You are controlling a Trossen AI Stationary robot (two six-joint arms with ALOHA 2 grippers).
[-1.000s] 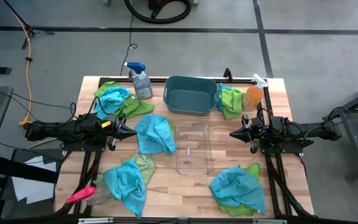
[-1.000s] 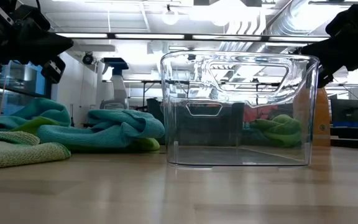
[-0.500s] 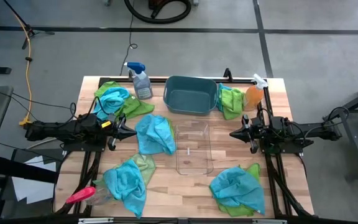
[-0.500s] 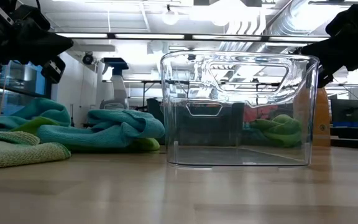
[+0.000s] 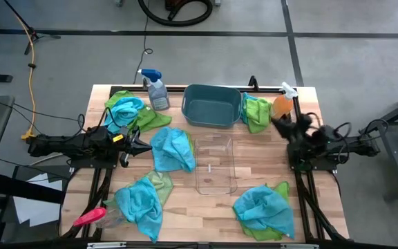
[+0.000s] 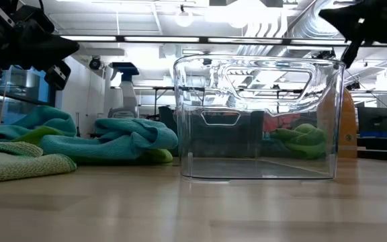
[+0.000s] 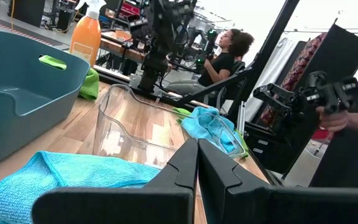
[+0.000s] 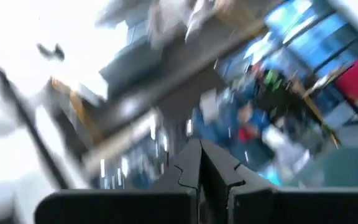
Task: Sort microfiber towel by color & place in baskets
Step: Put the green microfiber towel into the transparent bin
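Swung up and back toward the far right corner since a moment ago: right gripper (image 5: 279,123), fingers pressed together, now near the green towel (image 5: 257,113) and orange spray bottle (image 5: 282,104); everything else unmoved. Laid out on a pale wood-plank table (image 5: 254,166). Farthest back, an opaque teal tub (image 5: 213,106) with rounded corners, empty. Just in front of it, a clear, narrower bin (image 5: 215,164), hard and glossy, also empty. Scattered around, soft, crumpled towels: a turquoise one (image 5: 173,149) just left of the clear bin, a turquoise-over-green heap (image 5: 144,201) at the near left, another (image 5: 263,209) at the near right, a mixed pile (image 5: 128,113) at the far left. Parked at the left edge beside the middle turquoise towel, left gripper (image 5: 144,144), fingers closed on nothing. Standing beside the tub, a clear spray bottle (image 5: 156,89) with a blue head. Lying at the near left corner, a red-handled tool (image 5: 89,217). Seated beyond the table in the left wrist view, a person (image 7: 219,59).
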